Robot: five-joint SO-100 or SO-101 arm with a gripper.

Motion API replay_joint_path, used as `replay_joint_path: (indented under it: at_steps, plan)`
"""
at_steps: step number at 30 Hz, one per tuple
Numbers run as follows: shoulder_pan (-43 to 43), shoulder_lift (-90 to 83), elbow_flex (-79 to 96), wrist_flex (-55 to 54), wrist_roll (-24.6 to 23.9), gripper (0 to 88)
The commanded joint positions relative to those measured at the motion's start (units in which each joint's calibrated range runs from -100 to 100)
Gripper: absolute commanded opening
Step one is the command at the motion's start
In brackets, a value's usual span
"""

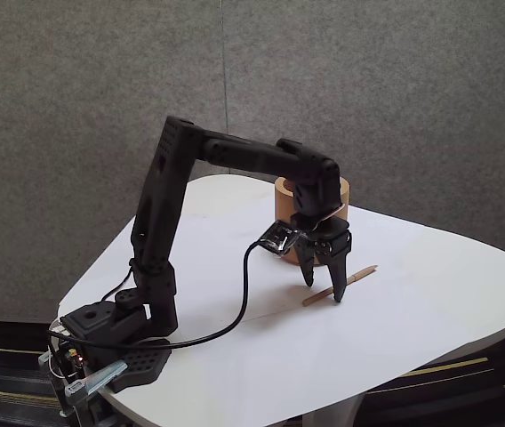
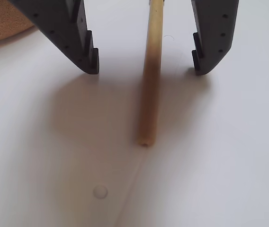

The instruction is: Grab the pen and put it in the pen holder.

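The tan wooden pen [image 1: 341,285] lies flat on the white table [image 1: 430,302], in front of the orange-tan pen holder [image 1: 284,200]. My black gripper [image 1: 323,290] hangs open right over the pen, one fingertip on each side of it. In the wrist view the pen [image 2: 151,85] runs straight down the middle between the two dark fingers [image 2: 80,42], touching neither, and my gripper [image 2: 146,71] stands part open close to the table top. A curved edge of the pen holder [image 2: 2,21] shows at the top left corner. The arm hides much of the holder in the fixed view.
The arm's base [image 1: 110,342] is clamped at the table's near left corner, with a black cable [image 1: 235,311] looping across the surface. Grey felt walls [image 1: 395,89] stand behind the table. Bare table top spreads to the right of the pen.
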Motion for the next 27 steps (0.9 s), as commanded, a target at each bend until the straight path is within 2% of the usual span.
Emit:
replay_joint_path:
  at_steps: [1, 4, 8, 27]
  plan:
    - [0.65, 0.66, -2.53, -0.51, -0.23, 27.6]
    - [0.65, 0.82, -2.53, -0.59, -0.28, 22.5]
    - [0.79, 0.82, -2.53, -0.59, -0.28, 0.0]
    - [3.21, 0.01, -2.44, -0.51, 0.19, 0.5]
